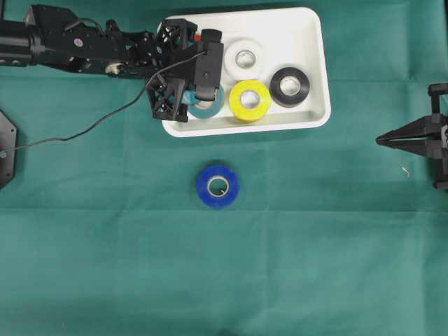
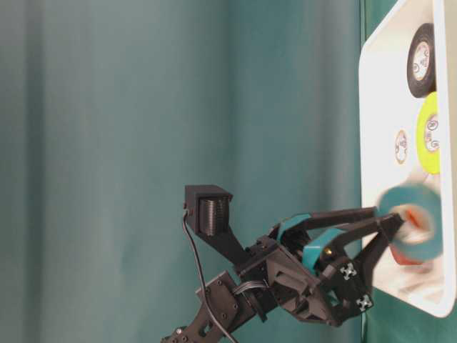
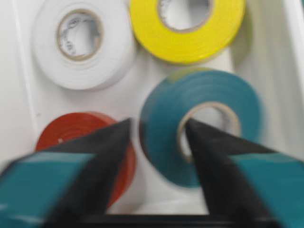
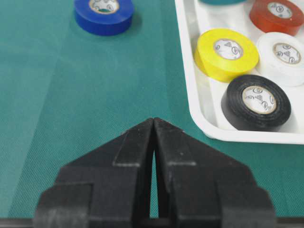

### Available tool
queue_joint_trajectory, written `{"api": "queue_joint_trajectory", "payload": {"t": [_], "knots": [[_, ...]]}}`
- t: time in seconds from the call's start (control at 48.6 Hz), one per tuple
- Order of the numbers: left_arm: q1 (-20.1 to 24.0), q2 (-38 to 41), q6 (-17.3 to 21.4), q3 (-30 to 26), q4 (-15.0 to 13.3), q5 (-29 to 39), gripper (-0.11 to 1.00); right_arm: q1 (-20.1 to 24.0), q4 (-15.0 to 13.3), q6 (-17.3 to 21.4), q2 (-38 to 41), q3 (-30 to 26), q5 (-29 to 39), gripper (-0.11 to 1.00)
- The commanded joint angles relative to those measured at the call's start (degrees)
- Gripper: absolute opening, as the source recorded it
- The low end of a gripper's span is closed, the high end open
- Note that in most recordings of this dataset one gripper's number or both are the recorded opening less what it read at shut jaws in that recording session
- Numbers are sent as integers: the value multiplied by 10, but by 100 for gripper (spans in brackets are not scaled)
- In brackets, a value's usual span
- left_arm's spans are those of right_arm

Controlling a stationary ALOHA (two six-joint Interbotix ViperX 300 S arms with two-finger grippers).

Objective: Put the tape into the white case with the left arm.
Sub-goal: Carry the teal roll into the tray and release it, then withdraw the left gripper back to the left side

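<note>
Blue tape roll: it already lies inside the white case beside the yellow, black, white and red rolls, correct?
Not quite. The blue tape roll lies on the green cloth outside the white case, as the overhead view shows. The yellow roll, black roll, white roll and red roll are inside.

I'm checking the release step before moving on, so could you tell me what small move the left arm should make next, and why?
Probably lift the left gripper straight up. Its fingers stand apart, one through the core of the teal tape roll, which is blurred, so whether it has settled in the white plastic case is unclear. The blue tape roll waits on the green cloth.
</note>
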Motion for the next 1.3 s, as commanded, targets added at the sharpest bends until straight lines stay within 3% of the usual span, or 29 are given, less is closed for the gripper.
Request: {"api": "queue_joint_trajectory", "payload": {"t": [0.0,0.062,0.103,0.556,1.276], "knots": [[-2,-22,-1,-2,-1,-2,71,-1,0,1,4,-5,-4,-9],[-2,-26,-1,2,-1,-2,87,-2,0,1,4,-5,-4,-9],[-2,-30,-1,4,-1,-2,89,-1,0,1,4,-5,-4,-9],[-22,-100,-4,57,-3,-2,87,-1,0,1,4,-4,-4,-9],[-127,-321,-120,225,-4,-4,87,-2,-1,1,4,-5,-4,-9]]}}
